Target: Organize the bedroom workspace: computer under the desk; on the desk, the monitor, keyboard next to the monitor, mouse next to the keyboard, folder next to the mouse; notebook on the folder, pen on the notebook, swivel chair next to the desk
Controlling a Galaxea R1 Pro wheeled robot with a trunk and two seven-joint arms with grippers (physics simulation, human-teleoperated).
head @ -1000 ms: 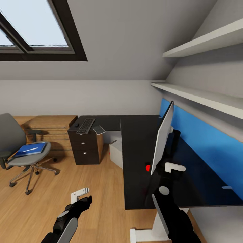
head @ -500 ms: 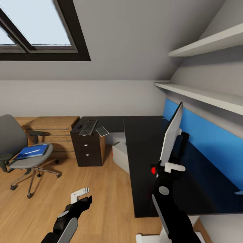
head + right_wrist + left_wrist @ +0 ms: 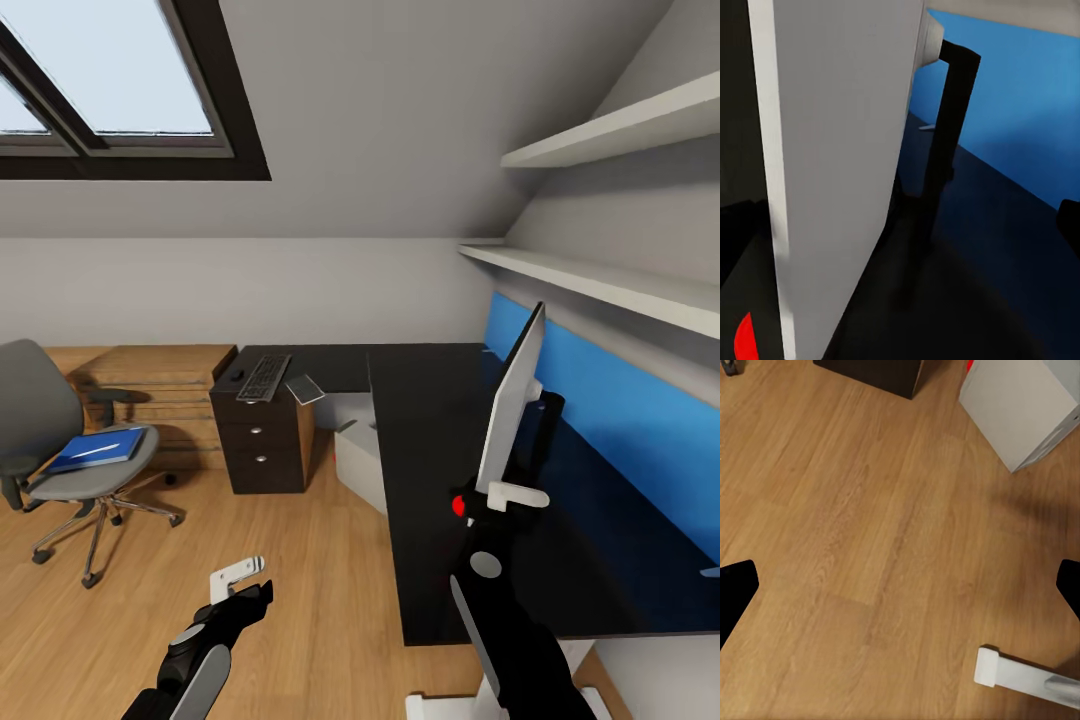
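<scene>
Monitor (image 3: 510,400) nudged farther along desk (image 3: 430,480)

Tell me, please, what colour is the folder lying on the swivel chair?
Bright blue; the folder shows best in the head view.

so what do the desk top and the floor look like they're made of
The desk top looks like glossy black laminate or lacquer: it mirrors the blue wall panel. The floor looks like matte light wood planks, with visible grain and board seams.

The glossy black desk (image 3: 420,420) carries the monitor (image 3: 510,405), keyboard (image 3: 263,377), mouse (image 3: 237,376) and a grey notebook (image 3: 304,388).
</scene>
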